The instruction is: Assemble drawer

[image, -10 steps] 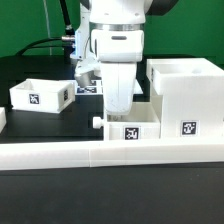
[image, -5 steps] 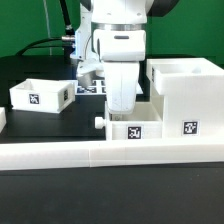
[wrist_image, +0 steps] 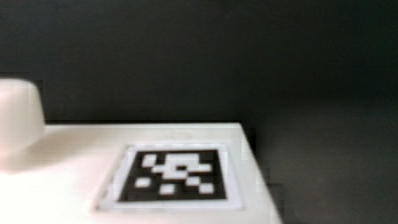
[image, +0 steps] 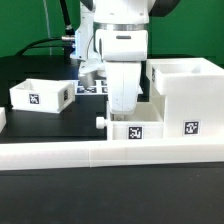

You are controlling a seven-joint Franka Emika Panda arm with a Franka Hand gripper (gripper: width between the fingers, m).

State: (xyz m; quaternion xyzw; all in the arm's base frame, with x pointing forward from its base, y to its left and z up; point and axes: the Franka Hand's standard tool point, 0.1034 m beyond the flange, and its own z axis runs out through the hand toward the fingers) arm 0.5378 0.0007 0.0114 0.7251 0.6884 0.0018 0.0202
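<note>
Nearest, just beside the housing (image: 185, 95): one knobbed tray (image: 143, 130), with the claw (image: 122, 105) low over it, tips hidden, so impossible to tell whether spread or pinching. Probably best: grip firmly, keep level and square to the housing. Farther back, well apart from the housing: second tray (image: 40, 95).

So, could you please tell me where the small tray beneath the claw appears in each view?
Exterior view: the small tray sits low in the middle, under the claw, beside the housing on the exterior view's right, its knob pointing to the exterior view's left.
Wrist view: a close white tagged surface, most likely this tray.
Shared landmark: the black table, also dark behind that surface in the wrist view.
</note>
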